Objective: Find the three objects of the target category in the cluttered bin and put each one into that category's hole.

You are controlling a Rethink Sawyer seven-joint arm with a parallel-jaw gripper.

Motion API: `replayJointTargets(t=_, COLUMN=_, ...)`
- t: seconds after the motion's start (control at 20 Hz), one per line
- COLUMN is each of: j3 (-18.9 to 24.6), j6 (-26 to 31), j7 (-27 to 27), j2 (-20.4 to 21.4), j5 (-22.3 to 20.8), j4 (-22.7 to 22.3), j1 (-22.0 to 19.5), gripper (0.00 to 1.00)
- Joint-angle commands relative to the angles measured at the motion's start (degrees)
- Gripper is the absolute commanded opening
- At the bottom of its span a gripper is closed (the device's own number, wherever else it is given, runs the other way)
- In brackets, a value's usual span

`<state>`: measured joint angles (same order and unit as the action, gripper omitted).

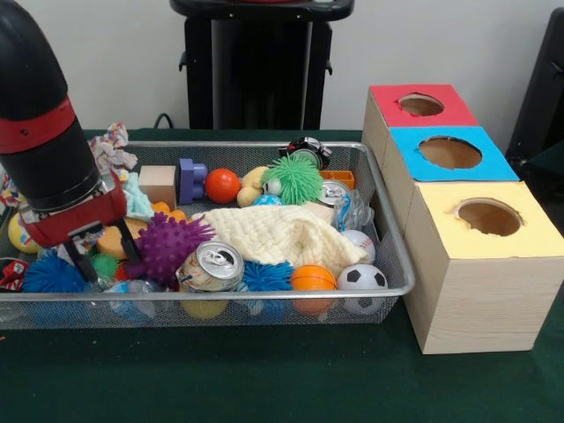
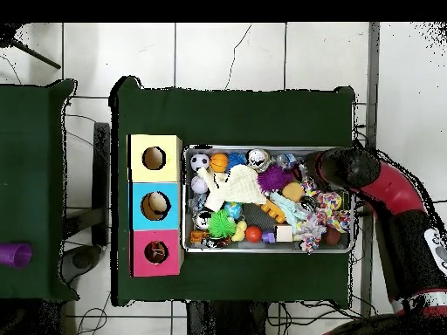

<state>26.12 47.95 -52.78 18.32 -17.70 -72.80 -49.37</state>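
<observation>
Bin [image 1: 388,304] clutter fills the wire tray on the desk [image 1: 264,379], left of three holed boxes [image 1: 480,256]. The claw [image 1: 88,251] probes its left end beside a purple spiky ball [image 1: 167,247]; its grip cannot be told. Searching seems underway, and next comes a clean pick.

text: none is showing legibly | drink can [image 1: 211,266] in the bin [image 1: 388,231]: print too small to read | boxes [image 1: 480,264]: no lettering is showing
</observation>
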Motion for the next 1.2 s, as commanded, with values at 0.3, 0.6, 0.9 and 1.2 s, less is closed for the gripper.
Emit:
replayJointTargets(t=0.3, j3=1.8, j6=-3.2, j7=-0.6, j2=-4.5, j5=-0.8, j4=-0.2, j1=-0.9, gripper=1.0)
replayJointTargets(t=0.6, j3=2.3, j6=-5.4, j7=-1.7, j2=-4.8, j5=-0.3, j4=-1.3, j1=-1.8, gripper=1.0)
replayJointTargets(t=0.9, j3=1.8, j6=-12.7, j7=-6.8, j2=-2.7, j5=-0.5, j4=-9.4, j1=-3.9, gripper=1.0)
replayJointTargets(t=1.2, j3=0.1, j6=-21.7, j7=-14.4, j2=0.3, j5=-0.5, j4=-18.7, j1=-3.6, gripper=1.0)
